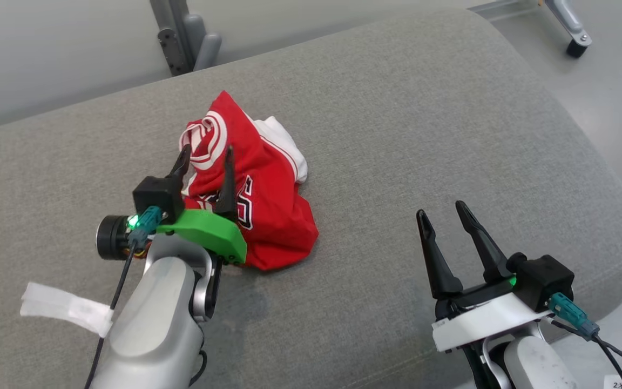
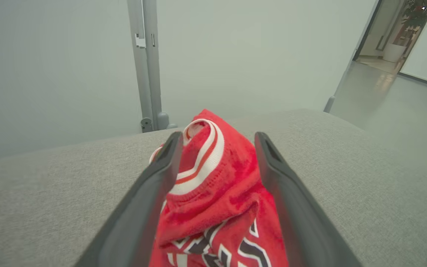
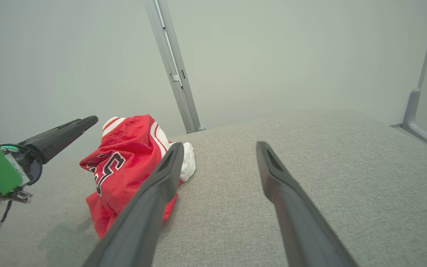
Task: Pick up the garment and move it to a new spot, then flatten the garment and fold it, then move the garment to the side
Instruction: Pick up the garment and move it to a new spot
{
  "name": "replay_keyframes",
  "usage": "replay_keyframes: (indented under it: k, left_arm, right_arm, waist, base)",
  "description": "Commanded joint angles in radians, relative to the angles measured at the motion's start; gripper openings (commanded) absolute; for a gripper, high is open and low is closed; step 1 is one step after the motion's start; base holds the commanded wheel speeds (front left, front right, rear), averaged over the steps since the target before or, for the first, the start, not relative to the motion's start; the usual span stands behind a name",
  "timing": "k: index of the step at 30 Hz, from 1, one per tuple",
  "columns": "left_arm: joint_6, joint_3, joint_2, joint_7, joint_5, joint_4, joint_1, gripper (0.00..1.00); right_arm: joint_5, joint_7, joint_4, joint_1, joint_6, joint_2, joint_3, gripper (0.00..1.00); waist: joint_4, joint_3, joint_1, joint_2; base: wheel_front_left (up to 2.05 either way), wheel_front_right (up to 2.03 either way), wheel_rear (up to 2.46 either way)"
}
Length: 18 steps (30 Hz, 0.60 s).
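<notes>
Your left fingers [image 1: 228,183] are standing spread open astride the crumpled red mesh jersey [image 1: 273,200], which is lying bunched on the rounded grey woven cushion [image 1: 424,119], while your right fingers [image 1: 434,254] are hovering open nearby.

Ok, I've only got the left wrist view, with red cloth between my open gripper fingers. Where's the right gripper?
Observer: The right gripper is open above bare grey cushion, off to the right of the garment and apart from it.
Operator: Is the garment flat anywhere?
Observer: No, it's one crumpled heap, with white fabric poking out on its far right side.
Operator: Anything near my left arm?
Observer: A strip of white tape is stuck to the cable just left of the left arm.
</notes>
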State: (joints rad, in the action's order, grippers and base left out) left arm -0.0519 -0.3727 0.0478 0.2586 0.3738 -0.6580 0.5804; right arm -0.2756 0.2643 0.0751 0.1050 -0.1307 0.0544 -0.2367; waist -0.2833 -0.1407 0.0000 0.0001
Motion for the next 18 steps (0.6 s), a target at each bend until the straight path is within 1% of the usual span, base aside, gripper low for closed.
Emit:
replay_keyframes:
  k: [1,4,9,16,17,18]
  left_arm:
    - [-0.015,0.021,0.005,0.007,0.003,0.037,-0.035,1.00]
    - [-0.027,0.066,0.012,0.006,-0.007,0.127,-0.113,1.00]
    - [-0.004,0.138,0.028,0.007,-0.042,0.272,-0.254,1.00]
    - [-0.025,0.237,0.022,0.007,-0.131,0.421,-0.440,1.00]
    - [-0.017,0.244,0.020,0.007,-0.145,0.444,-0.459,1.00]
    - [-0.008,0.272,0.014,0.006,-0.126,0.457,-0.511,1.00]
  right_arm:
    - [0.008,0.001,-0.002,-0.013,0.000,0.004,0.003,1.00]
    - [0.010,0.001,-0.006,-0.023,0.000,0.008,0.005,1.00]
    - [0.018,0.001,-0.006,-0.044,0.000,0.012,0.017,1.00]
    - [0.024,0.001,-0.005,-0.073,0.000,0.012,0.035,1.00]
    - [0.025,0.001,-0.006,-0.078,0.000,0.014,0.037,1.00]
    - [0.023,0.001,-0.007,-0.087,0.000,0.014,0.042,1.00]
  waist:
    - [0.040,0.034,0.0000,-0.0001]
    - [0.072,0.055,0.0000,-0.0001]
    - [0.119,0.082,0.0000,-0.0001]
    - [0.172,0.111,0.0000,-0.0001]
    - [0.179,0.114,0.0000,-0.0001]
    - [0.190,0.120,0.0000,-0.0001]
  base:
    - [0.00,0.00,0.00]
    - [0.00,0.00,0.00]
    - [0.00,0.00,0.00]
    - [0.00,0.00,0.00]
    - [0.00,0.00,0.00]
    - [0.00,0.00,0.00]
